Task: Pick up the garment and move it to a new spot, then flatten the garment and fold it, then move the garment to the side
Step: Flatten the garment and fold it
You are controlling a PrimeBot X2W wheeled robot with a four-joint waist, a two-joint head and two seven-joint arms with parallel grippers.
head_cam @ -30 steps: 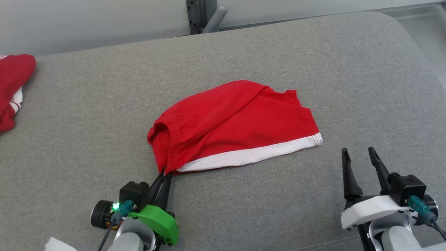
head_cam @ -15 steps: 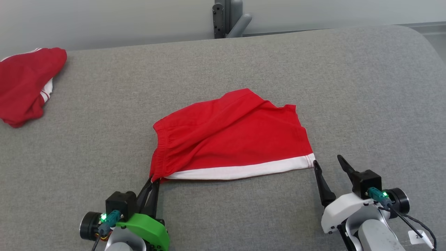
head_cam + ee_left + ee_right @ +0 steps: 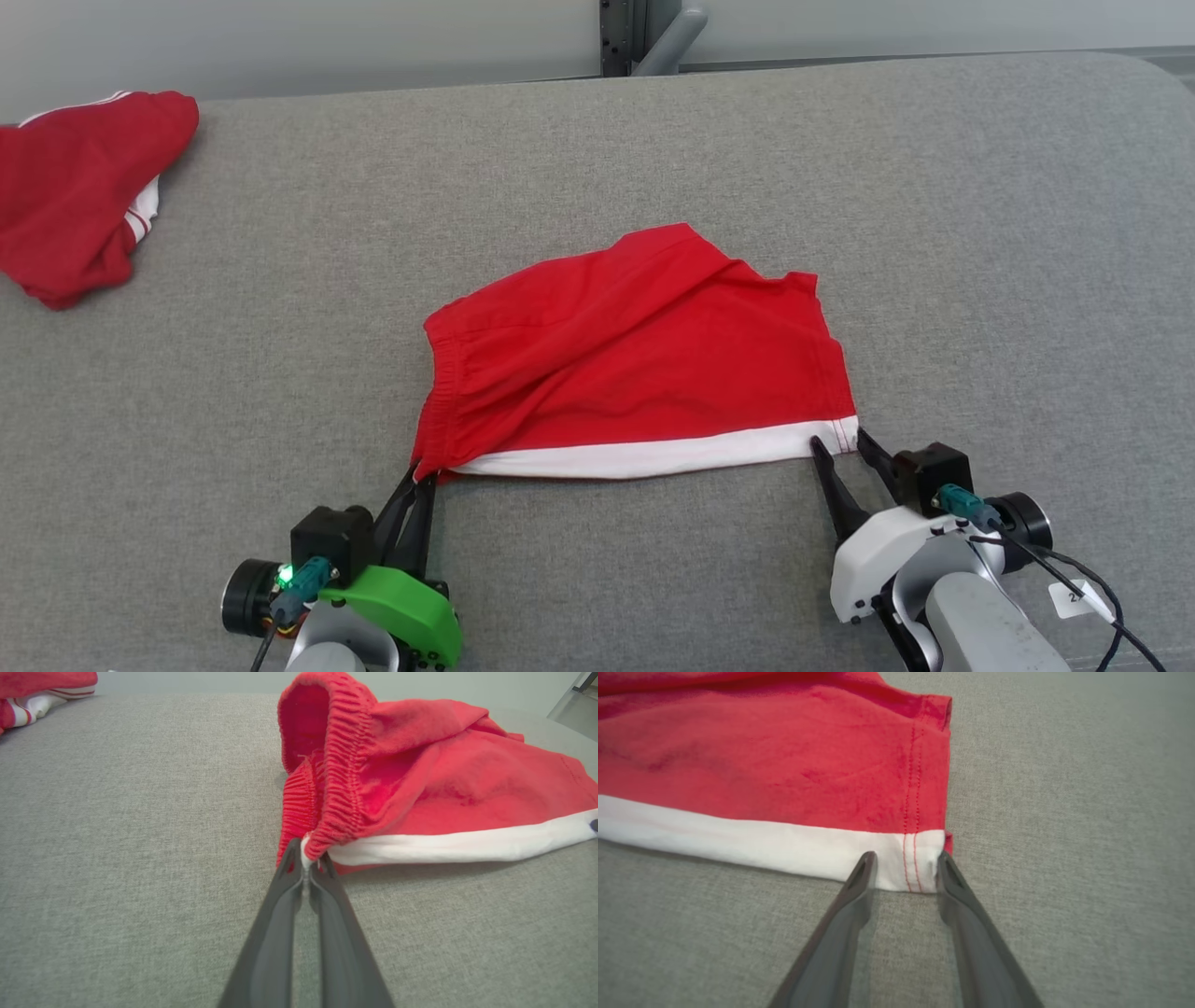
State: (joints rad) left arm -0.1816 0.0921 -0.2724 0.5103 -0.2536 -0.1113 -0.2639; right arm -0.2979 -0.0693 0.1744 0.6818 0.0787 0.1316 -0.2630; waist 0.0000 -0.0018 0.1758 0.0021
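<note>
The garment (image 3: 635, 364) is a pair of red shorts with a white side stripe, lying mid-surface with its stripe edge nearest me. My left gripper (image 3: 420, 476) is shut on the near corner of the elastic waistband (image 3: 336, 793), its fingertips pinching the fabric in the left wrist view, left gripper (image 3: 306, 856). My right gripper (image 3: 840, 441) is open at the shorts' near right corner. In the right wrist view the right gripper (image 3: 906, 858) straddles the white hem corner (image 3: 915, 868), one finger on each side, with a gap still between them.
A second red garment (image 3: 75, 187) with white trim lies bunched at the far left of the grey padded surface (image 3: 280, 327). A dark metal post (image 3: 644, 37) stands behind the surface's far edge. The surface's rounded corner is at the far right.
The head view has shifted. My right gripper has come forward and left to the hem corner and its fingers have drawn closer together. The left gripper keeps its hold; the shorts lie flatter.
</note>
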